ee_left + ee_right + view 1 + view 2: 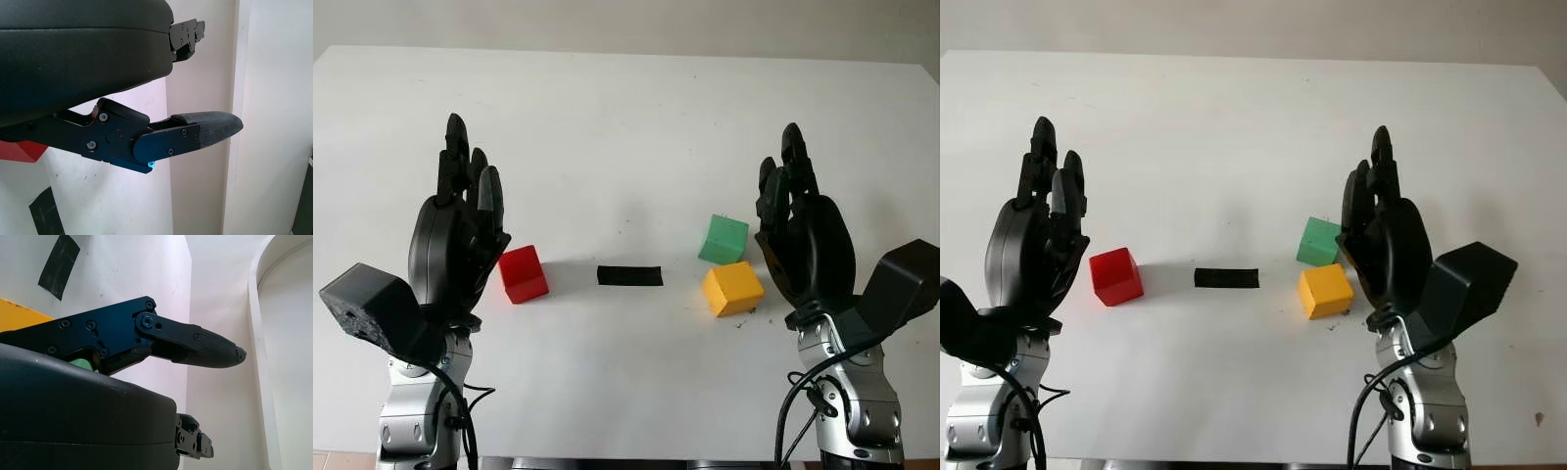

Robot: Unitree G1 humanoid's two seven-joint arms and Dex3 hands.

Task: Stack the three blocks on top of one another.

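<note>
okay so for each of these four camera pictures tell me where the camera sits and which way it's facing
Left eye view: on the head, facing forward and down at the white table; left hand and right hand open beside the blocks.
Right eye view: same head, set slightly aside; same red block, green block, yellow block, black tape.
Left wrist view: at the left wrist, along the hand's fingers, red block beside it.
Right wrist view: at the right wrist, past its fingers; yellow and green blocks close.
Shared: tape, blocks.
</note>
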